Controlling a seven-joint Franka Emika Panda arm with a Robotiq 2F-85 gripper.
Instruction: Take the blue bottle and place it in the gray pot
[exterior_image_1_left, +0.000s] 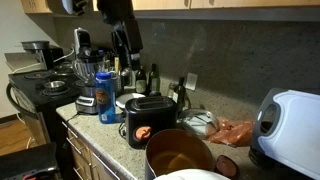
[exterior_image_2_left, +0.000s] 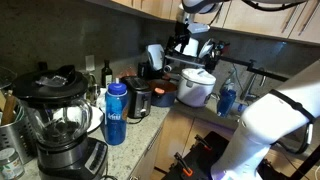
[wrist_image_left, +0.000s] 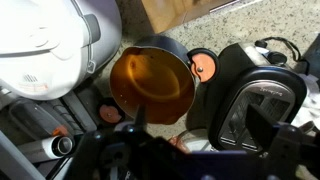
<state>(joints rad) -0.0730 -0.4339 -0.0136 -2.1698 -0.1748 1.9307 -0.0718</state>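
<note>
Gripper (exterior_image_1_left: 127, 44) hangs high, jaws spread and empty, wrist cam on the gray pot (wrist_image_left: 152, 85); blue bottle (exterior_image_1_left: 106, 100) stands upright on the counter (exterior_image_1_left: 105, 137), below and aside, across the black toaster (exterior_image_1_left: 150, 120) from the pot, so probably descend, side grasp.

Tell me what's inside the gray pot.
Only its bare copper-orange inside shows in the gray pot, wrist view; nothing lies there. The gripper covers the near edge, so that strip is unseen.
</note>
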